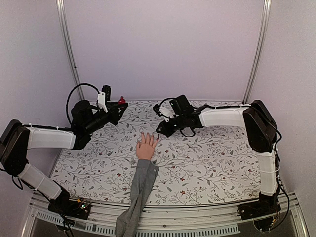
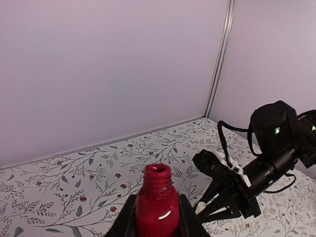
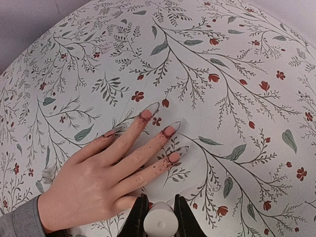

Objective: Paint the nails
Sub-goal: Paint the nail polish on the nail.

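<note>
Four nails [image 3: 172,129] show; right hand [image 3: 158,213] perhaps hides the fifth.

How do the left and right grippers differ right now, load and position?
Load: the left gripper is shut on the red polish bottle, upright, neck uncapped; the right gripper is shut on a small white cap-like piece. Position: the left gripper sits at the far-left corner of the table, apart from the mannequin hand; the right gripper hangs close by that hand, red smeared around its nails. Shared: both shut, both loaded.
</note>
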You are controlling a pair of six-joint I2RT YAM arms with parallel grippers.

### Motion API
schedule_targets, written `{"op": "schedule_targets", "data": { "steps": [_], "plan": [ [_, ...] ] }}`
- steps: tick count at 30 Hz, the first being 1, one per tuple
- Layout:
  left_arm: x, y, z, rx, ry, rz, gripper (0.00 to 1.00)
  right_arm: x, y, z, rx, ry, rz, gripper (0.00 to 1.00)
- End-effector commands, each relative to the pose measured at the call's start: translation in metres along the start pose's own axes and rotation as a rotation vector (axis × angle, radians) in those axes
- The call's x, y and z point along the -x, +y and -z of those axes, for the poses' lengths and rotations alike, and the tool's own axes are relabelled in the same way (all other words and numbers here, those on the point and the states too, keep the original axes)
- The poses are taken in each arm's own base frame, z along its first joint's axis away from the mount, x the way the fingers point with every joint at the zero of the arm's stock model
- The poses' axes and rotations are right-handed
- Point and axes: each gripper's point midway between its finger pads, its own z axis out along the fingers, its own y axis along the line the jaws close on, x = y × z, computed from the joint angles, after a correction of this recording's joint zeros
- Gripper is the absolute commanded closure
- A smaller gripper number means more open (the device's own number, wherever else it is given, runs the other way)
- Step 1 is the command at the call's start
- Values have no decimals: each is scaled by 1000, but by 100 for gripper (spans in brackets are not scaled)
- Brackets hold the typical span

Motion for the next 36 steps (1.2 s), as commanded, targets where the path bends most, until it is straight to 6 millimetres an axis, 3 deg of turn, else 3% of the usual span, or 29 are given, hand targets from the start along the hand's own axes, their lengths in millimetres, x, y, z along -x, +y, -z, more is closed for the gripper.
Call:
{"op": "schedule_targets", "data": {
  "steps": [1, 13, 22, 30, 36],
  "plan": [
    [11, 4, 4, 12, -38, -25, 100, -1, -13, -4, -41, 0, -15, 100],
    [11, 4, 5, 12, -39, -24, 100, -1, -23, -2, -95, 5, 3, 100],
    [10, 5, 4, 13, -38, -23, 100, 9, -27, 10, -119, -21, 4, 100],
    [10, 4, 4, 9, -37, -21, 100, 31, -6, 30, -29, -99, 36, 100],
    [11, 4, 4, 8, -39, -21, 100, 28, 12, 22, 60, -84, 46, 100]
  ]
}}
